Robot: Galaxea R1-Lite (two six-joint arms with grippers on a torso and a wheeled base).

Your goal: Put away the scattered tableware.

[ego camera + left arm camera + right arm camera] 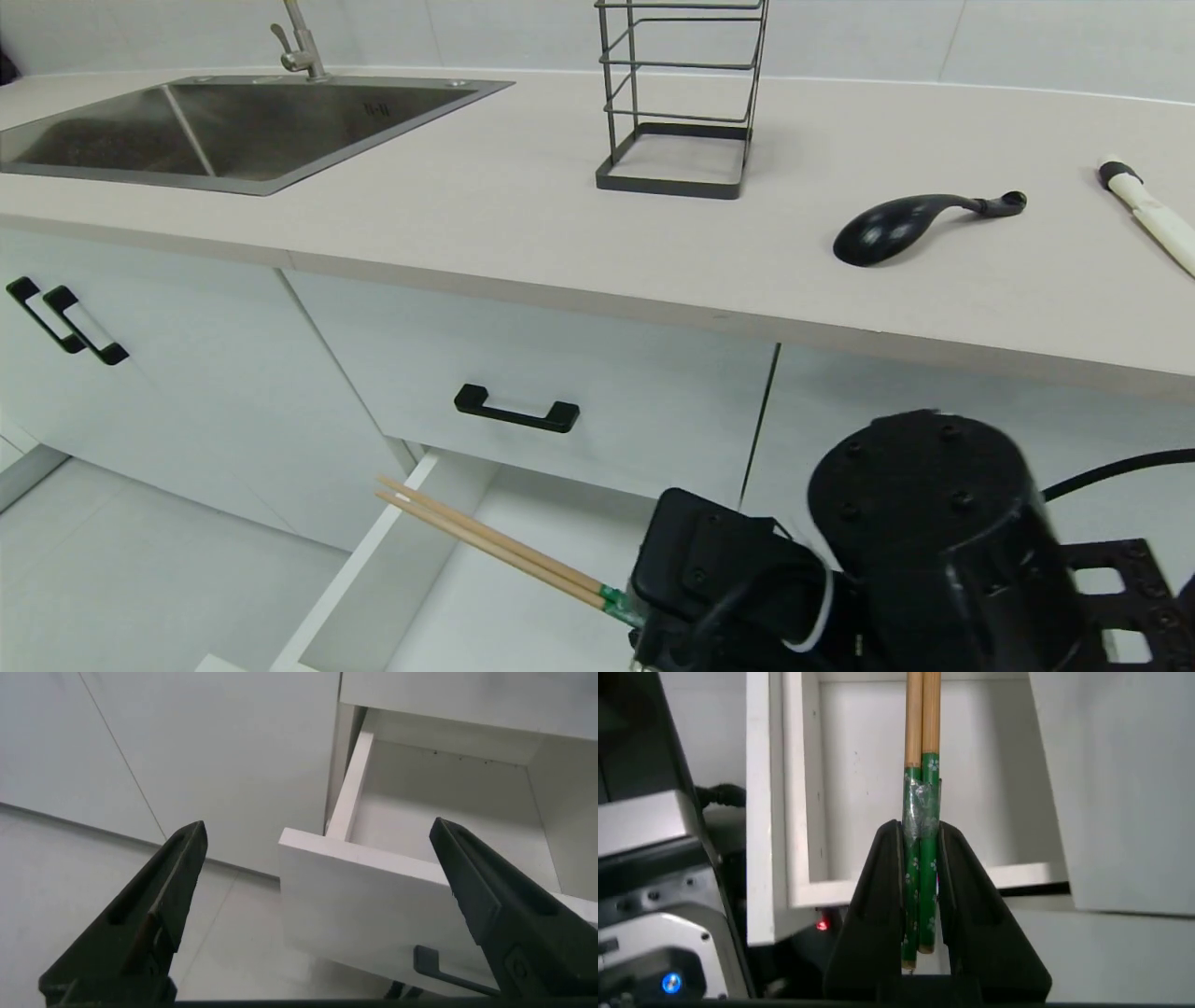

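My right gripper (920, 873) is shut on a pair of wooden chopsticks (921, 775) with green ends; it holds them over the open white drawer (775, 812). In the head view the chopsticks (485, 539) slant up and left from the right gripper (635, 611) above the drawer (373, 569). My left gripper (322, 915) is open with nothing between its fingers, in front of the drawer's front panel (346, 905). On the counter (523, 224) lie a black spoon (896, 229) and, at the right edge, a cream utensil with a black tip (1144, 210).
A black wire rack (677, 103) stands at the counter's back middle. A steel sink (233, 126) with a tap (299, 42) is at the far left. Closed drawers and doors with black handles (515, 409) sit under the counter.
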